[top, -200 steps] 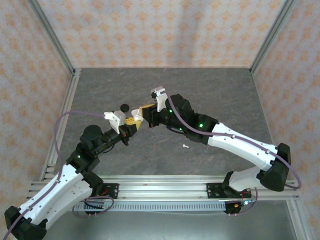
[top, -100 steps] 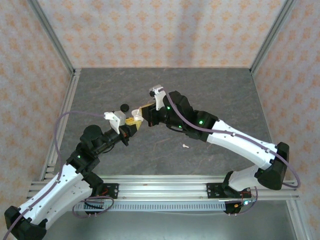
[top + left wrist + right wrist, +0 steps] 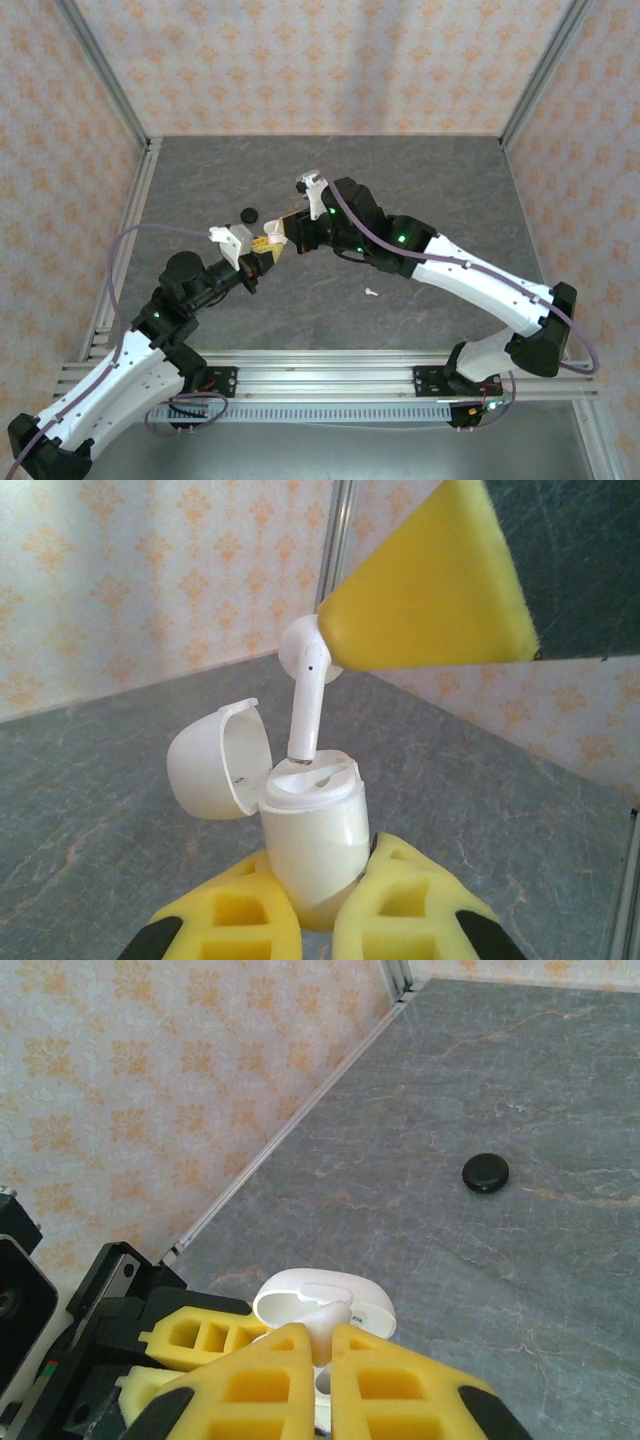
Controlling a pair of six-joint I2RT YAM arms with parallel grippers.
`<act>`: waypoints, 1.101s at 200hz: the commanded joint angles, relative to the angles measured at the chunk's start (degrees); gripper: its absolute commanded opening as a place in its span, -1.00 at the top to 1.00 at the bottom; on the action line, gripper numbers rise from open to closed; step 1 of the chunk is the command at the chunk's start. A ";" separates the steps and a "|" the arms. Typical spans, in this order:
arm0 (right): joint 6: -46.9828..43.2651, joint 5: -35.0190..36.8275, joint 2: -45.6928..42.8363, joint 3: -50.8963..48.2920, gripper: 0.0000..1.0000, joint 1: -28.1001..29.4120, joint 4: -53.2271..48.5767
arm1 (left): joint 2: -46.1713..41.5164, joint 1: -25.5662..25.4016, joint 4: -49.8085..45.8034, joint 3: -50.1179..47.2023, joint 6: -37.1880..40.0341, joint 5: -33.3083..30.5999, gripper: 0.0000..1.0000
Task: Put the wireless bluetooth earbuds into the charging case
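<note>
My left gripper (image 3: 318, 905) is shut on the white charging case (image 3: 312, 830), which stands upright between the yellow pads with its lid (image 3: 215, 760) hinged open to the left. One white earbud (image 3: 305, 675) hangs stem-down over the case, its stem tip at the case's top opening. My right gripper (image 3: 322, 1345) is shut on that earbud (image 3: 327, 1320), right above the open case. In the top view the left gripper (image 3: 263, 245) and the right gripper (image 3: 287, 228) meet mid-table. Another earbud (image 3: 371, 293) lies on the table, nearer the front.
A black round disc (image 3: 248, 214) lies on the grey table just behind the left gripper and shows as the black disc (image 3: 485, 1172) in the right wrist view. Patterned walls and metal rails (image 3: 125, 250) bound the table.
The right arm has edged left toward the left gripper, bringing its earbud closer over the open case. The left arm has barely moved.
</note>
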 commanded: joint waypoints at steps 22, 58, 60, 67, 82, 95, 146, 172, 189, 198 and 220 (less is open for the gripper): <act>1.06 -1.26 0.13 2.90 0.78 0.32 -3.69 | -0.97 -0.71 -0.71 -0.01 3.06 0.01 1.00; 1.23 -2.38 0.15 3.88 0.78 0.32 -5.36 | -1.49 -0.74 -0.58 -0.60 4.59 0.19 1.00; 1.22 -2.42 0.23 3.82 0.78 0.29 -5.42 | -1.45 -0.77 -0.55 -0.60 4.70 0.18 1.00; 1.34 -2.60 0.31 3.80 0.78 0.25 -5.63 | -1.54 -0.86 -0.59 -0.69 4.76 0.35 1.00; 1.48 -3.08 0.51 3.77 0.78 0.30 -6.06 | -1.67 -0.83 -0.56 -0.71 5.10 0.62 1.00; 1.68 -3.51 0.83 3.89 0.78 0.32 -6.33 | -1.67 -0.82 -0.60 -0.69 5.23 0.71 1.00; 1.50 -3.22 1.22 3.74 0.78 0.31 -6.77 | -2.01 -0.93 -0.73 -0.69 5.56 1.24 1.00; 1.49 -3.14 1.23 4.04 0.78 0.25 -7.40 | -2.28 -1.00 -0.91 -0.78 5.64 1.27 1.00; 1.42 -2.79 1.24 4.54 0.78 0.22 -8.25 | -2.37 -1.06 -0.95 -0.78 5.73 1.24 1.00; 1.29 -2.63 1.35 4.94 0.78 0.23 -8.76 | -2.38 -1.02 -0.91 -0.82 5.69 1.24 1.00; 1.23 -2.60 1.54 5.94 0.78 0.23 -9.86 | -2.37 -1.11 -0.95 -0.87 5.73 1.23 1.00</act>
